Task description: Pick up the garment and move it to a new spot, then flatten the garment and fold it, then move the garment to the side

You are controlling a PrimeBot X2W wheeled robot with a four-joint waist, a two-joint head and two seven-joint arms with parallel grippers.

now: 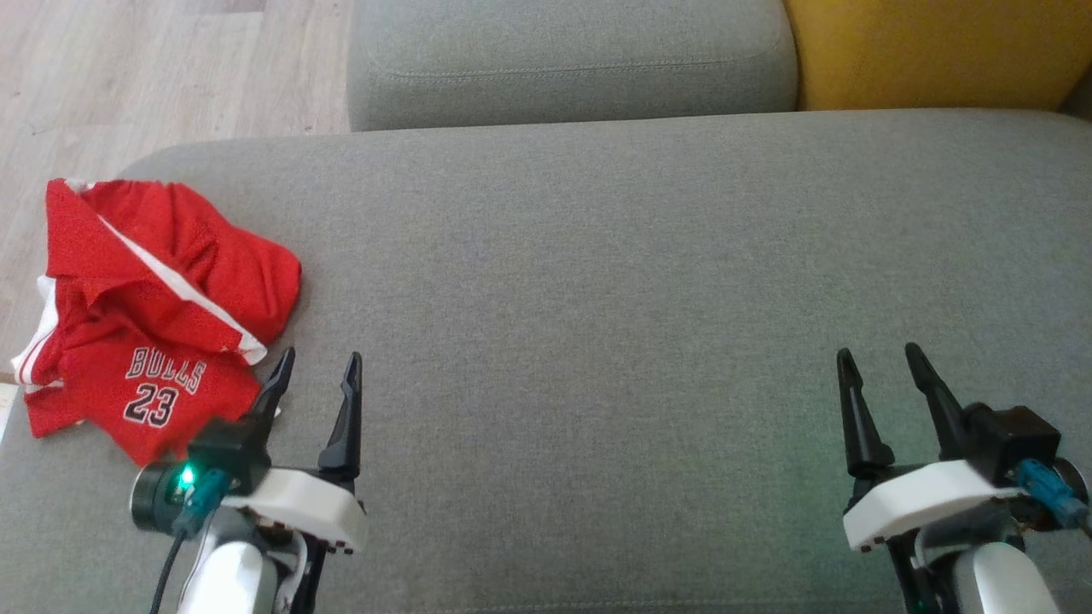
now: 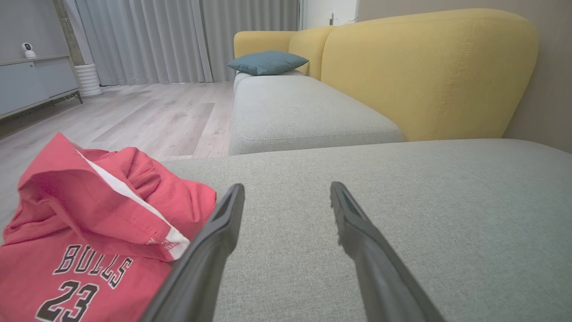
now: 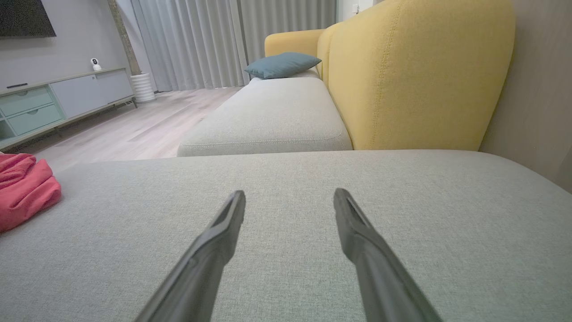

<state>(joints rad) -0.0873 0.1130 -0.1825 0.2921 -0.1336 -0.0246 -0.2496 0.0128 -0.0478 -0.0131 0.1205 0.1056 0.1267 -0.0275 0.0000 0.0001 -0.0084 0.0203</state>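
Observation:
The garment [image 1: 145, 315] is a red jersey with white stripes and "BULLS 23" printed on it, lying crumpled at the left edge of the grey sofa cushion [image 1: 597, 298]. My left gripper [image 1: 317, 367] stands open just right of the jersey's near corner, nothing between its fingers. In the left wrist view the garment [image 2: 89, 232] lies beside the left finger [image 2: 214, 241] of the left gripper [image 2: 286, 192]. My right gripper [image 1: 879, 362] is open over bare cushion far to the right. The right wrist view shows the right gripper [image 3: 289, 199] open and the garment [image 3: 22, 188] at the far left.
A second grey seat cushion [image 1: 563, 60] lies beyond the one in front, with a yellow backrest [image 1: 930, 51] at the back right. Wooden floor [image 1: 128, 77] drops off to the left, past the jersey. A blue pillow [image 2: 267, 61] rests far down the sofa.

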